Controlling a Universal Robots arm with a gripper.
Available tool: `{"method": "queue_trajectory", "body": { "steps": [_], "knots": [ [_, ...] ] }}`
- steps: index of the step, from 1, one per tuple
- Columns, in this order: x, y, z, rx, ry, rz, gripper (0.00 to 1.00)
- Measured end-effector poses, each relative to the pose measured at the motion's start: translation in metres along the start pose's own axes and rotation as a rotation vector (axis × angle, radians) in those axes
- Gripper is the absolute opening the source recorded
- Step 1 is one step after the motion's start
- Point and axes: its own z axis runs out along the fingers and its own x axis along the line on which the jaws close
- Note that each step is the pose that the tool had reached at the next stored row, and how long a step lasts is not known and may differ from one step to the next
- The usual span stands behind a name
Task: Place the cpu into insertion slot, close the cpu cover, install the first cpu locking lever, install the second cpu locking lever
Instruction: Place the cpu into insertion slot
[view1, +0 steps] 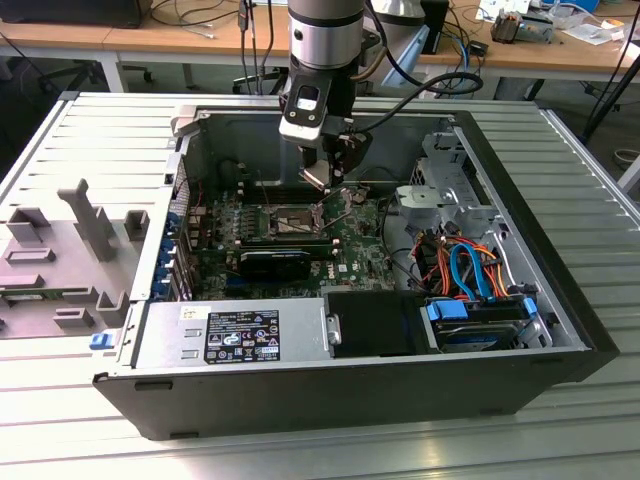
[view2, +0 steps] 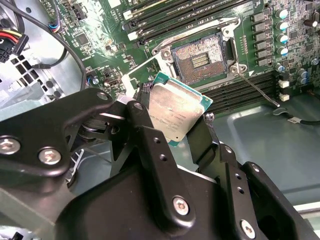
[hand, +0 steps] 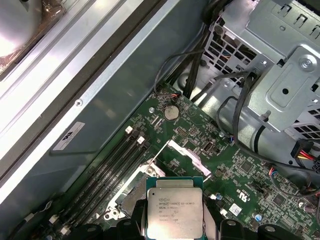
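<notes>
closed on the cpu (view2: 176, 111) with the fingers (view2: 145, 125), pinching it by two opposite edges, spread no wider than the chip itself. seen the same way in the first wrist view, with the cpu (hand: 175, 210) seated between the black fingers (hand: 135, 227).

held in the air, clear of the green board (view2: 280, 30), with the insertion slot (view2: 199, 56) beyond the fingertips and untouched. in the exterior view, poised over the board close to the insertion slot (view1: 290, 220).

turned with the flat top toward both wrist cameras and the underside away from them, tilted rather than level with the board in the second wrist view. square, so no long axis to speak of.

looks thin and flat: a silvery-grey lid with faint print, set on a green edge that shows all round.

past the fingers, open to view: dark centre bare, silvery metal rim around it, cpu cover (hand: 184, 151) standing up off it.
</notes>
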Motion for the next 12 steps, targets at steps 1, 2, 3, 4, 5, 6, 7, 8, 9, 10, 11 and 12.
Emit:
{"method": "queue_trajectory", "body": {
  "steps": [1, 2, 3, 4, 5, 6, 7, 8, 9, 10, 11, 12],
  "knots": [
    [0.0000, 0.0000, 0.0000, 0.0000, -0.0001, 0.001, 0.54],
    [0.0000, 0.0000, 0.0000, 0.0000, -0.0002, 0.002, 0.54],
    [0.0000, 0.0000, 0.0000, 0.0000, -0.0003, 0.003, 0.54],
    [0.0000, 0.0000, 0.0000, -0.0001, -0.0003, 0.004, 0.54],
    [0.0000, 0.0000, 0.0000, -0.0001, -0.0004, 0.005, 0.54],
    [0.0000, 0.0000, 0.0000, 0.0000, -0.0005, 0.006, 0.54],
    [0.0000, 0.0000, 0.0000, -0.0001, -0.0006, 0.007, 0.54],
    [0.0000, 0.0000, 0.0000, -0.0001, -0.0007, 0.008, 0.54],
    [0.0000, 0.0000, 0.0000, -0.0001, -0.0008, 0.009, 0.54],
    [0.0000, 0.0000, 0.0000, -0.0001, -0.0009, 0.011, 0.54],
    [0.0000, 0.0000, 0.0000, -0.0002, -0.0011, 0.012, 0.54],
    [0.0000, 0.0000, 0.0000, -0.0001, -0.0012, 0.014, 0.54]
  ]
}}
